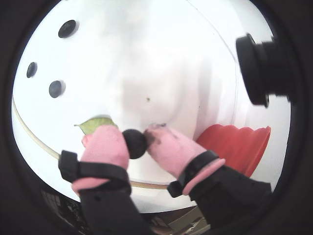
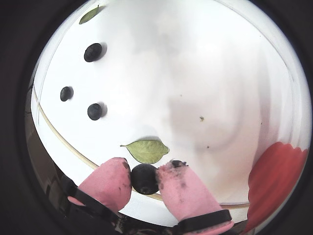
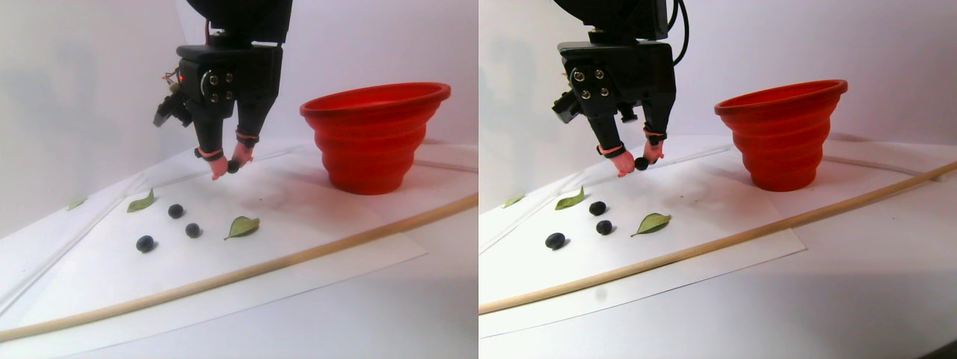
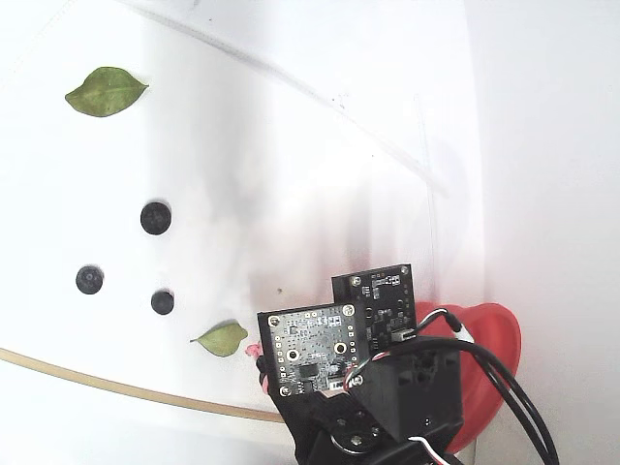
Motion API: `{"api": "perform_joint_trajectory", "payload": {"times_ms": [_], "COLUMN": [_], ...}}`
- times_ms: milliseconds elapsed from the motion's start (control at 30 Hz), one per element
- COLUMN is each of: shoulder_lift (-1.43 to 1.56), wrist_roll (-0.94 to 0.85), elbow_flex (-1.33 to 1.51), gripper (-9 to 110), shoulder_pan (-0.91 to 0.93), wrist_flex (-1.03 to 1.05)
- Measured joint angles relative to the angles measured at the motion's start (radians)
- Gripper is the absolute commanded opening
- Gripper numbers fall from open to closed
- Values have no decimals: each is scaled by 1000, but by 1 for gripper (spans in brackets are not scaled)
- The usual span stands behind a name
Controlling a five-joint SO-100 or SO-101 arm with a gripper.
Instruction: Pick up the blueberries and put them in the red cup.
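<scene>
One blueberry (image 2: 144, 178) sits pinched between the two pink fingertips (image 2: 108, 182) of the gripper (image 1: 135, 143), which is clenched on it. The stereo pair view shows the berry carried clear of the white paper sheet (image 3: 314, 247), above its rear part, with the arm upright over it. So the step in hand reads as the carry: the pick is done and this berry is on its way to the red cup (image 3: 374, 134).

Three other blueberries (image 3: 176, 211) lie loose on the sheet toward its left side in the stereo pair view, near one another but apart, with green leaves (image 3: 242, 226) scattered around them, one just right of the group. The cup stands upright near the sheet's rear right corner in that view, well apart from the loose berries. A thin wooden rod (image 3: 247, 273) runs along the sheet's front edge.

The next move, as I judge it, calls for a sideways travel toward the cup with enough lift to clear its broad rim, which now stands higher than the fingertips, then a release over the opening.

No brand, label or readable writing shows; the circuit boards (image 4: 310, 351) on the arm in the fixed view carry print too small to read.
</scene>
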Motion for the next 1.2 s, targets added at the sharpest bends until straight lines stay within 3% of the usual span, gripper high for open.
{"api": "perform_joint_trajectory", "payload": {"times_ms": [1200], "shoulder_lift": [598], "wrist_roll": [55], "elbow_flex": [40], "gripper": [10], "shoulder_pan": [141], "wrist_flex": [480]}}
